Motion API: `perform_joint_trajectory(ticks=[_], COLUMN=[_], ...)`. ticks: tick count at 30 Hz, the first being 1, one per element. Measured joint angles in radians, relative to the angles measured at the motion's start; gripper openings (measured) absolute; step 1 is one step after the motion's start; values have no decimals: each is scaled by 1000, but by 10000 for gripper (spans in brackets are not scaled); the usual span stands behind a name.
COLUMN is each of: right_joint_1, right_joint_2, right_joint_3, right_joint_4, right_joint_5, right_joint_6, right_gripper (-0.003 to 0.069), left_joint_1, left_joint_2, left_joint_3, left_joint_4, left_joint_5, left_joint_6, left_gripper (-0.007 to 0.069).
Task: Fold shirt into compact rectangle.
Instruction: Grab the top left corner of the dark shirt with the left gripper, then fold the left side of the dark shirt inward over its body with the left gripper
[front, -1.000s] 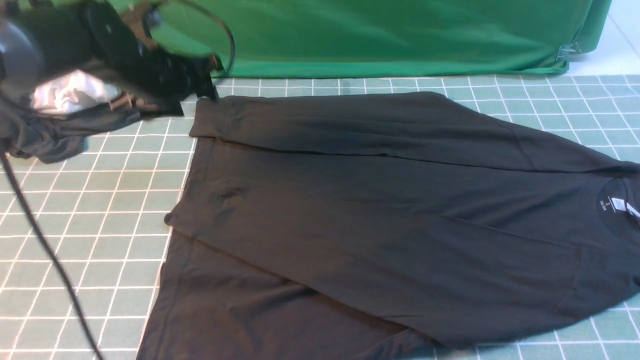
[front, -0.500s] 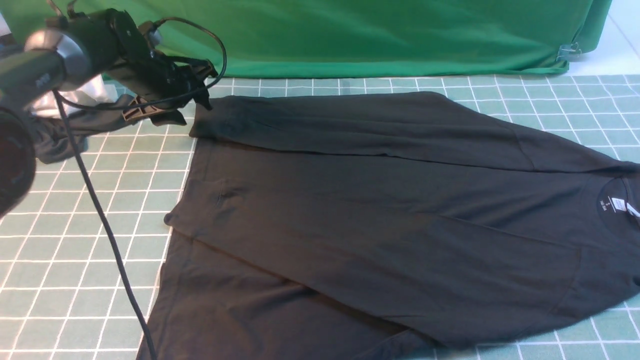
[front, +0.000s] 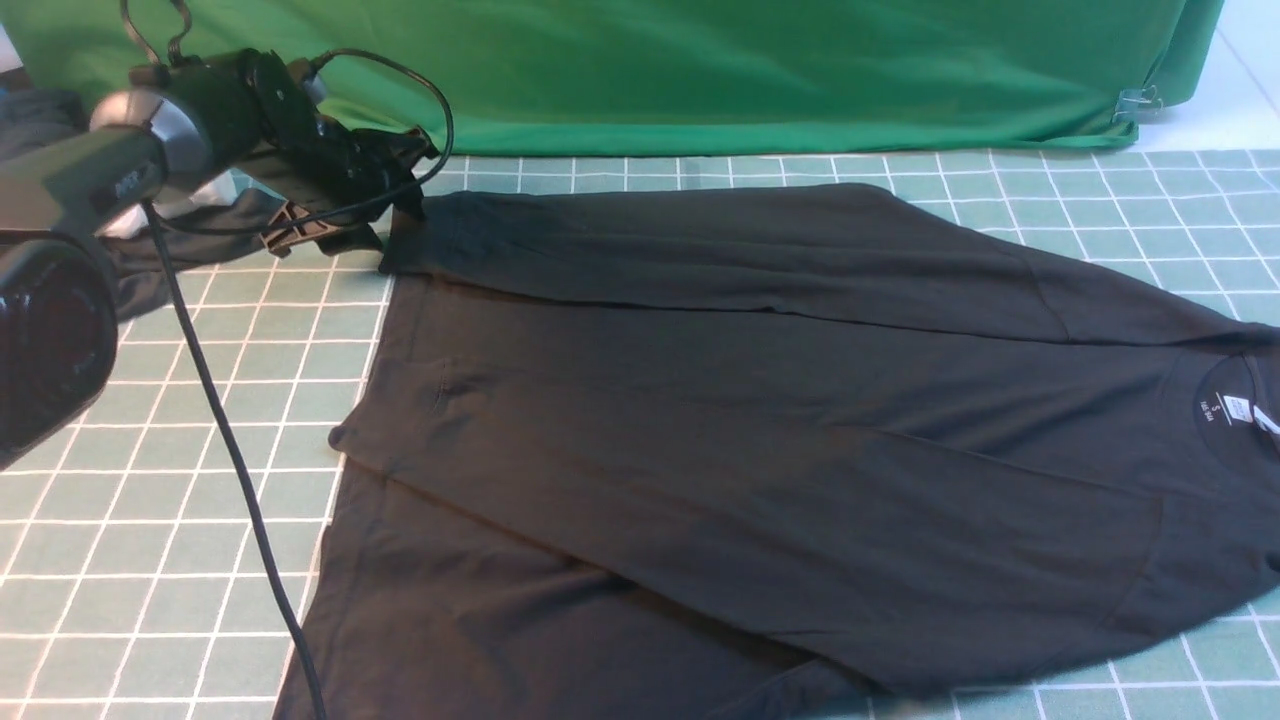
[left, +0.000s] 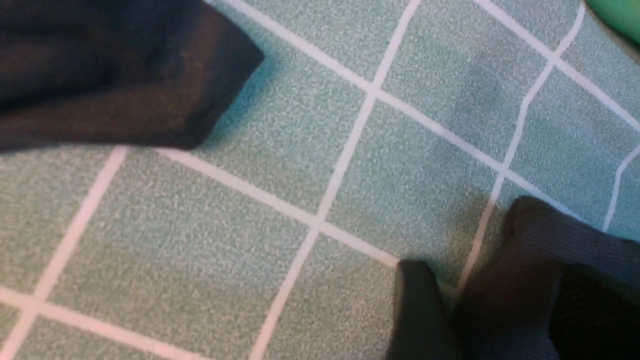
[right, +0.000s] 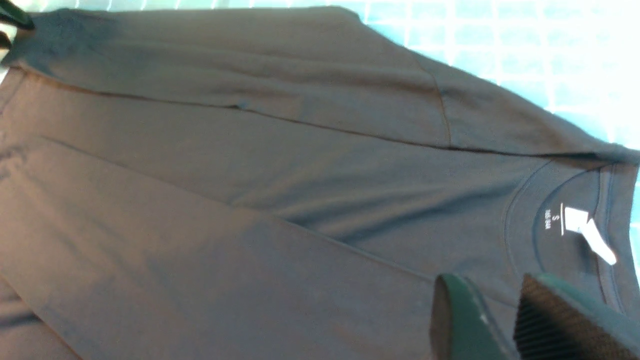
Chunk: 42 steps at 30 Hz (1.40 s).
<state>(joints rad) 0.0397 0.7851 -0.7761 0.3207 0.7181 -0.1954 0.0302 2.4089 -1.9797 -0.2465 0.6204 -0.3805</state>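
Note:
The black shirt (front: 760, 430) lies spread over the mat, sleeves folded in, its collar and white neck label (front: 1237, 408) at the right edge. My left gripper (front: 392, 222) hangs at the shirt's far left corner, right at the hem. In the left wrist view that corner (left: 115, 75) lies between the gripper's open fingers. The right arm is out of the front view. Its gripper (right: 505, 320) hovers open and empty above the shirt (right: 250, 200), near the collar label (right: 575, 220).
A dark grey garment (front: 150, 265) is bunched at the far left behind my left arm. The arm's black cable (front: 230, 450) trails across the green grid mat (front: 150, 520). A green backdrop cloth (front: 750, 70) closes the far side, held by a metal clip (front: 1135, 100).
My left arm has swung down and settled at the shirt's far left corner, and its jaws have narrowed. The shirt has not moved.

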Motion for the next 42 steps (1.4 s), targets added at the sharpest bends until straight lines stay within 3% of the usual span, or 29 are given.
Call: perform_joint_trajectory(ticks=[3,7,10,20,30,31,36,42], right_joint_1=[0,0,0,0,0,0,0,0], right_joint_2=[0,0,0,0,0,0,0,0], right_joint_3=[0,0,0,0,0,0,0,0], right_joint_4=[0,0,0,0,0,0,0,0], right_joint_5=[-4,-4,-4,-4,-5,-5,-6,-4], right_joint_6=[0,0,2,2,0,0,0,0], right_gripper=[174,177,181,188,198,198,200,212], left_joint_1=[1,1,1,8,9,8,-11,-46], left_joint_2=[6,8,-1,-167,-341,-357,-444,-556], left_joint_3=[0,0,1,1,1,7,172,418], left_joint_4=[-51,-101,-103,-132,-182,-174,-43,-8], left_joint_5=[-8,-5,-9,5,409,501,586,566], left_joint_6=[60,188,255,283,227,227,180,157], left_gripper=[232,57,20,17,17,17,17,17])
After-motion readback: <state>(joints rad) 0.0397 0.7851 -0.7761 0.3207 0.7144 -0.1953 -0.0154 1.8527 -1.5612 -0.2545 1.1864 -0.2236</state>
